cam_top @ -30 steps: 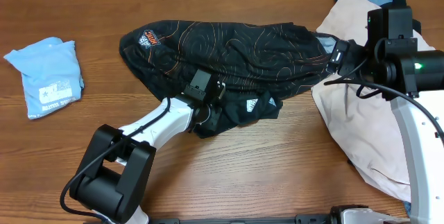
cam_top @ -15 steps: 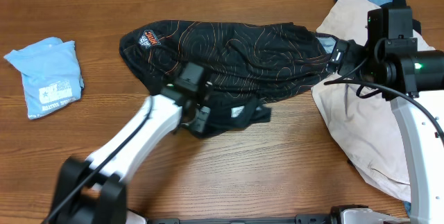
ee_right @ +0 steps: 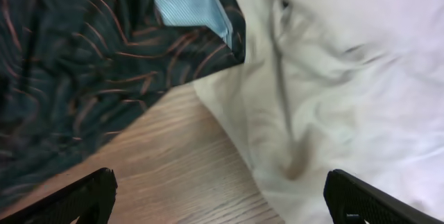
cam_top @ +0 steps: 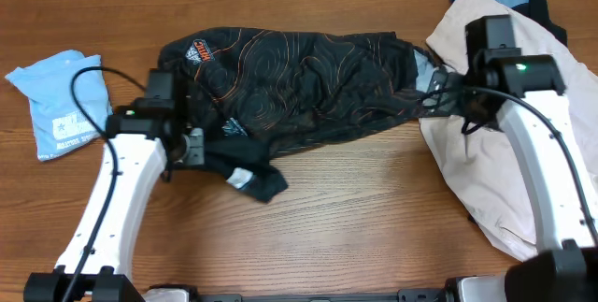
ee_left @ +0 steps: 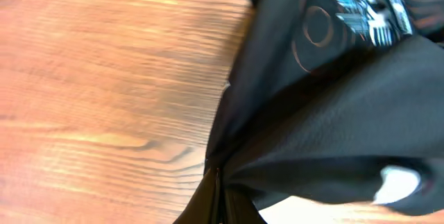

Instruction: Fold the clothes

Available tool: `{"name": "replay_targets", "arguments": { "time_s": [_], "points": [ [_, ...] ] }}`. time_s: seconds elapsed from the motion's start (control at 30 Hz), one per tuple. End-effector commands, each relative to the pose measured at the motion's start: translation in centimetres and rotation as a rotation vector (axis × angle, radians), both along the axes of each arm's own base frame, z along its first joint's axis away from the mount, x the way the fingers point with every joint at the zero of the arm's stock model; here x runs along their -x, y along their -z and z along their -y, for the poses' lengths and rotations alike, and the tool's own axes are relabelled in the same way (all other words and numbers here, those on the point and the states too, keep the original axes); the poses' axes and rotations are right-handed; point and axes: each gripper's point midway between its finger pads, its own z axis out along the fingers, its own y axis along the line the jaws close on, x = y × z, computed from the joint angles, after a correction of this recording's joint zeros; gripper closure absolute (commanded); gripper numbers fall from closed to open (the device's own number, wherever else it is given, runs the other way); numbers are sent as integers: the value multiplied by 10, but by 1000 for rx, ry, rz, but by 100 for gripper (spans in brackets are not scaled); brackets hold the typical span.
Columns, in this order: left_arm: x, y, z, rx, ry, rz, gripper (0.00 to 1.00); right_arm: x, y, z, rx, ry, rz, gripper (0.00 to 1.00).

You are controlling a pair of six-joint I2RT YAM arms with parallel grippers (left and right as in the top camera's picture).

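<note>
shirt (cam_top: 308, 78): looked soft, light and limp, mid-frame; likely to bunch if dragged.
left gripper (cam_top: 192, 145): clamped on the shirt's lower-left edge.
right gripper (ee_right: 220, 186): fingers spread, holding nothing.
grasp point: probably the right-hand hem.

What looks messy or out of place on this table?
The black shirt lies crumpled, not flat: its lower left corner is bunched in the left hand, and a white tag shows. On the right, a beige garment sits rumpled. The blue shirt looks neatly folded.
</note>
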Motion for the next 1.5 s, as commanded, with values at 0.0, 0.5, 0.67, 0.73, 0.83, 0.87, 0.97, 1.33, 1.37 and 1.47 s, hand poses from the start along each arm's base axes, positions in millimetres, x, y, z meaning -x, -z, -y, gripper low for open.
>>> {"name": "replay_targets", "arguments": {
  "time_s": [0.0, 0.5, 0.67, 0.73, 0.83, 0.87, 0.97, 1.33, 1.37, 1.47],
  "points": [
    [-2, -8, -10, 0, -72, 35, 96, 8, 26, -9, -57, -14, -64, 3],
    [-2, -9, -14, -15, -122, 40, 96, 2, 141, 28, -150, 15, -185, 92],
    [-1, -9, -14, -12, -126, 40, 96, -14, 168, 29, -151, -16, -177, 90],
    [-1, -8, -13, -5, -124, 40, 96, -23, 178, 36, -138, -4, -153, 90],
    [-2, -8, -9, 18, -120, 40, 96, -37, 186, 62, -61, 82, -102, 88],
    [-2, -8, -7, 30, -117, 41, 96, -42, 187, 77, -20, 141, -76, 87],
    [-3, -7, -3, 50, -113, 40, 96, -55, 187, 109, 15, 234, 1, 85],
    [-3, -7, 0, 64, -110, 39, 96, -50, 174, 217, 10, 479, 156, 83],
    [-3, -7, -1, 65, -111, 39, 96, -52, 172, 221, -6, 485, 169, 82],
    [-3, -7, -1, 64, -110, 39, 96, -67, 158, 218, -90, 449, 217, 76]
  ]
}}
